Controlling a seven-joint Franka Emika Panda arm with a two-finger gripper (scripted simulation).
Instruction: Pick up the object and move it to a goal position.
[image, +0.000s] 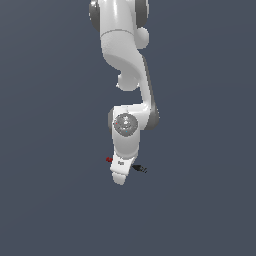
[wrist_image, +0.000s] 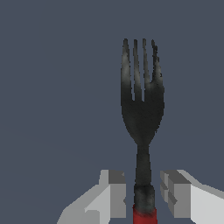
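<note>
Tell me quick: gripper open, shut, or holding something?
Gripper: holding the fork, fingers on either side of it near its red handle end.

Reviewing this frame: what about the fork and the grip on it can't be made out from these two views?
- Fork handle: wrist view, the red end is cut off by the picture's edge.
- Fork middle: exterior view, hidden behind the arm's hand; only the red end and dark tip show.
- Fingers in exterior view: too small to tell.
</note>
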